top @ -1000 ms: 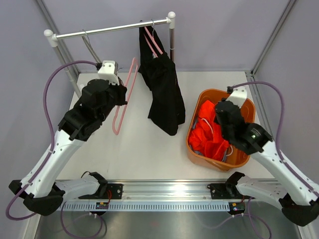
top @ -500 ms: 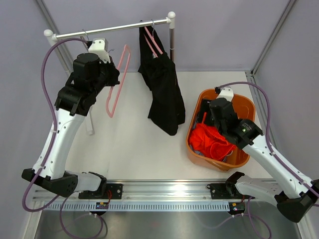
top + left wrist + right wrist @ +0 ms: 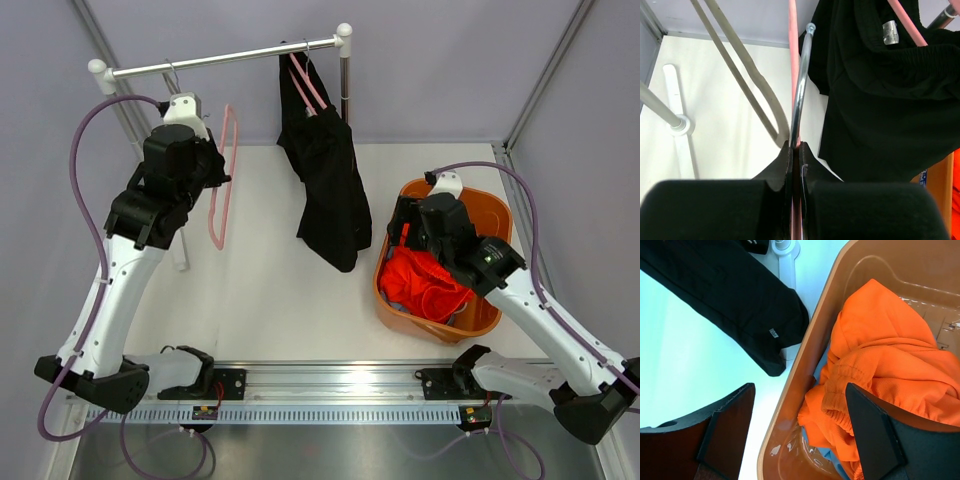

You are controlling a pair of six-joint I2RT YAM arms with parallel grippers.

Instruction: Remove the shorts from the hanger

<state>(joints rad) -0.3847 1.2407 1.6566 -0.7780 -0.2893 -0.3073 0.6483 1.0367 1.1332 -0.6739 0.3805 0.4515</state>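
one pair, black shorts [image 3: 325, 180], left hanging | orange shorts [image 3: 880, 350] in basket [image 3: 810, 350] | my left gripper [image 3: 795, 146] pinching bare pink hanger [image 3: 791, 50] | right gripper [image 3: 799, 390] spread

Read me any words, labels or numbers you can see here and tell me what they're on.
No text here is readable.
The grey waistband tag on the black shorts, left wrist view: too blurred to read.
The small tag low on the same shorts, right wrist view: too small to read.

Black shorts [image 3: 325, 180], orange shorts [image 3: 425, 285], orange tub [image 3: 810, 370], pink hanger [image 3: 792, 50]
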